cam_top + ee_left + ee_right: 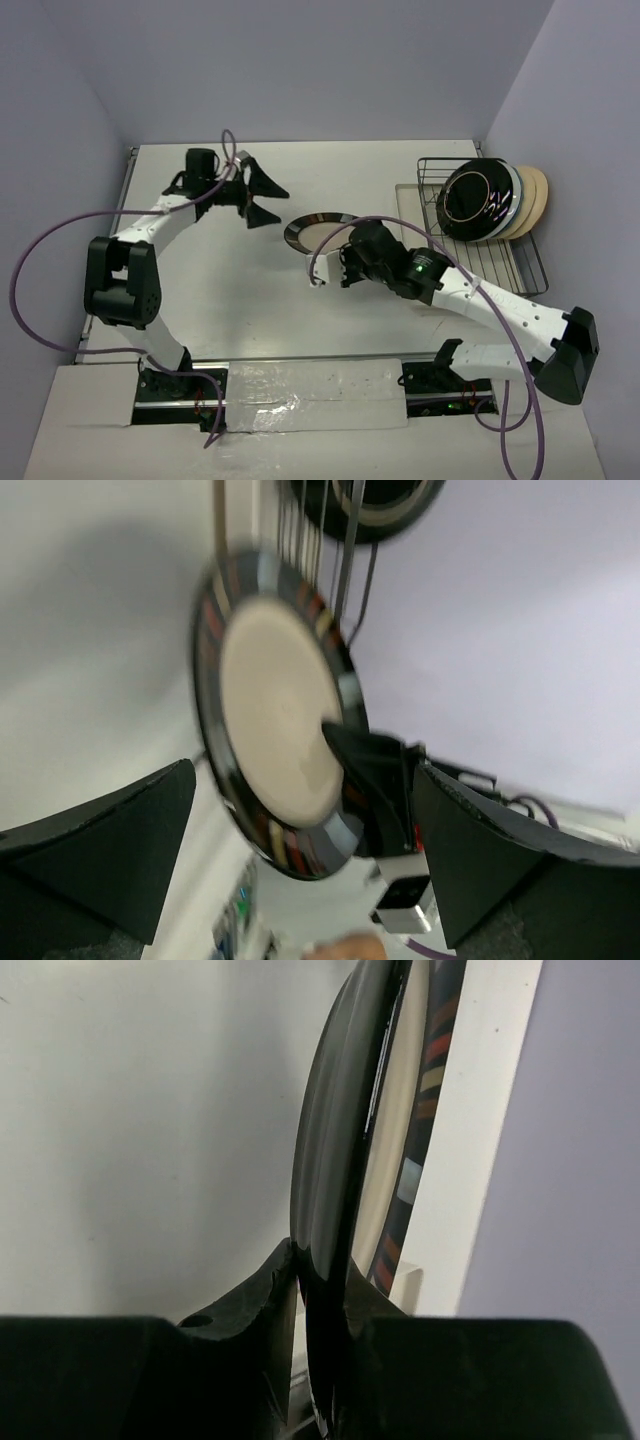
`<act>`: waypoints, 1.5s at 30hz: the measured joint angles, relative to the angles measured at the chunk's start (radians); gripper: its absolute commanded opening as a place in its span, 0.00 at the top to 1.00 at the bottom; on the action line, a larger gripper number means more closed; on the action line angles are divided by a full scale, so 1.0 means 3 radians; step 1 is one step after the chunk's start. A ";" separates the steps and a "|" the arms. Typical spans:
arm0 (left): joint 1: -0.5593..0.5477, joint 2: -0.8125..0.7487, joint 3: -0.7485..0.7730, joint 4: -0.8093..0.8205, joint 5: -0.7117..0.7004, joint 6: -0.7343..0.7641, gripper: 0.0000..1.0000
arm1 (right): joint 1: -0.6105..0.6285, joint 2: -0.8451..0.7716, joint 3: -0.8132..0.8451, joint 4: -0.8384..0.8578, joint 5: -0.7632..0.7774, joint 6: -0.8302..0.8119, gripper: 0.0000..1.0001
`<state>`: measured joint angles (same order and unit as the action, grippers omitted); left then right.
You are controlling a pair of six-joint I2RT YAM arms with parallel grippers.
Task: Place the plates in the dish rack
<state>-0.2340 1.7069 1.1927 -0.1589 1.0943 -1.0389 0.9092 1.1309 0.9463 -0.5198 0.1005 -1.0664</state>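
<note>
Rack (520, 268) stood at the right of the table (230, 300), with several plates (480, 200) upright in it. Between the arms a striped plate (315, 232) hung tilted, its rim pinched in the right gripper (345, 258). The rack lay to that arm's right, nearer it. The left gripper (272, 202) gaped wide and empty, just left of the plate.

Inside a robotics lab test cell: plain lavender partition walls (300, 70) enclose a white table (230, 300) on three sides; a left arm (150, 225) and right arm (505, 308), trailing purple cables (20, 268), are bolted to a taped-over mounting strip (310, 385) at 6 o'clock, with a wire dish rack (510, 262) standing at 3 o'clock
</note>
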 measured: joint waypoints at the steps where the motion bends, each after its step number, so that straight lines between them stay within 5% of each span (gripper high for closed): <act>1: 0.0116 -0.0003 0.0079 -0.0031 -0.0072 0.0047 0.01 | 0.0000 -0.0037 0.0025 -0.0057 -0.0027 0.0075 1.00; 7: 0.1022 -0.0244 0.0319 0.0010 -0.0632 0.0305 0.01 | -0.0045 -0.0295 0.0191 -0.0401 -0.0298 0.0735 1.00; 10: 0.1127 -0.0389 0.0481 -0.0057 -0.0882 0.0570 0.01 | -0.0296 -0.0320 0.0406 -0.0532 -0.0632 0.1204 1.00; 22: 0.0910 -0.0736 0.0155 -0.0252 -0.0936 0.1186 0.01 | -0.2781 0.0379 0.1928 -0.0801 -0.2258 0.2892 1.00; 34: 0.0711 -0.0768 0.0125 -0.0379 -0.0807 0.1499 0.01 | -0.4191 0.0965 0.2688 -0.1556 -0.2956 0.2988 1.00; 45: 0.0712 -0.0724 0.0128 -0.0381 -0.0688 0.1483 0.01 | -0.4356 0.1219 0.2761 -0.1925 -0.2960 0.2655 1.00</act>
<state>-0.0204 1.4899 1.2312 -0.2733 0.8879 -0.5941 -0.3977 1.4967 1.7744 -1.0973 -0.7876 -0.2699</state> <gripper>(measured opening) 0.992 0.212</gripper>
